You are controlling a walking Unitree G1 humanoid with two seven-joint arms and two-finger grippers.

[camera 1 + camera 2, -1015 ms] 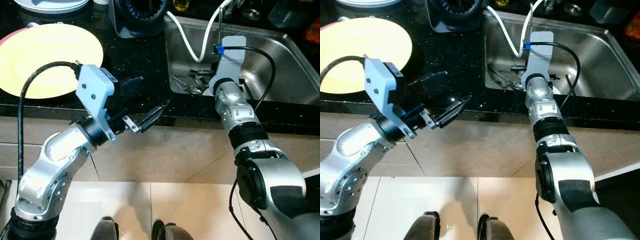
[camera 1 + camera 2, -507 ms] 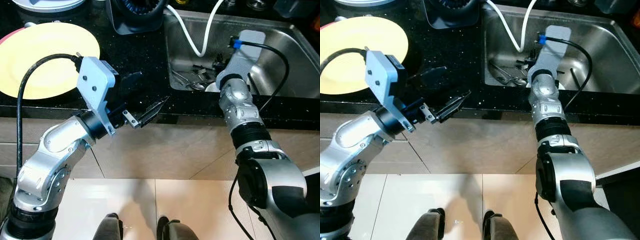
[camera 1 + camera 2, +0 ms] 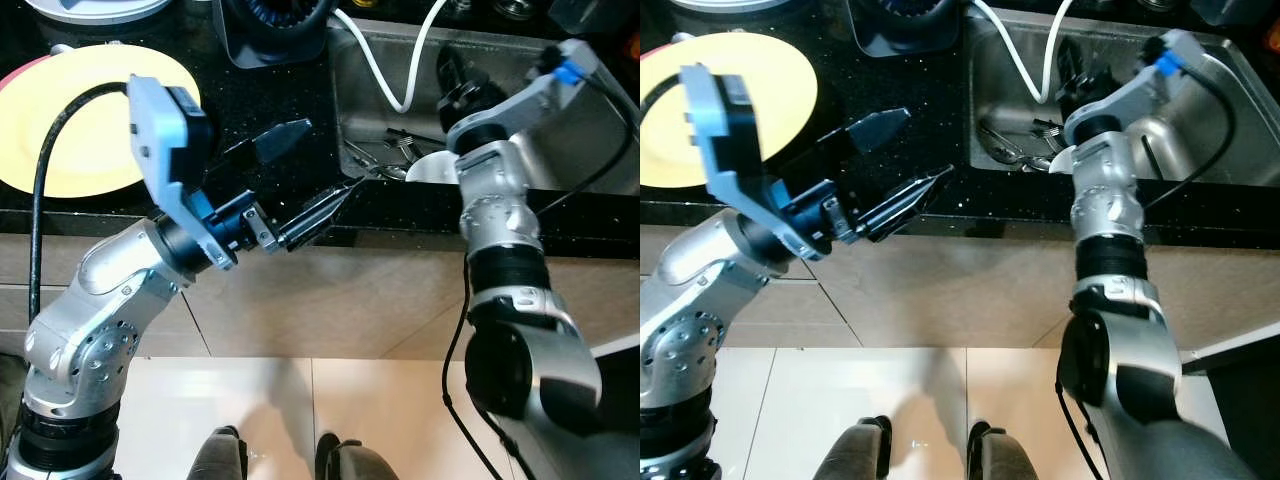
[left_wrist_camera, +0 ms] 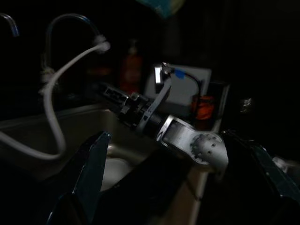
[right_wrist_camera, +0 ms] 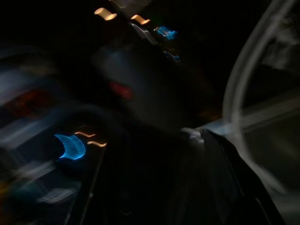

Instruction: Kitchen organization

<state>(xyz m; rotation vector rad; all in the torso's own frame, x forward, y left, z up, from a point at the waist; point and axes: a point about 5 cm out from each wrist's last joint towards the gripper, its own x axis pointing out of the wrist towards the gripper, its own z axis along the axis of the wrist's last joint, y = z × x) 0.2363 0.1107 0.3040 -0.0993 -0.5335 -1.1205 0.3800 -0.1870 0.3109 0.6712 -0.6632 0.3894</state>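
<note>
Black speckled counter (image 3: 270,110), steel sink (image 3: 600,120)

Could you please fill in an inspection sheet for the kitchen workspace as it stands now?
Surface: black speckled counter beside a steel sink.
Job's things: yellow plate on the counter, left of the sink; cutlery lying in the sink's left end.
Clutter: dark appliance at the counter's back edge.
Grippers: left gripper open, empty, over the counter's front edge by the sink's left corner; right gripper over the sink, fingers too dark to judge.
Cables: white hose hanging into the sink; black cable looping from the left wrist.
Surroundings: tiled floor below.
</note>
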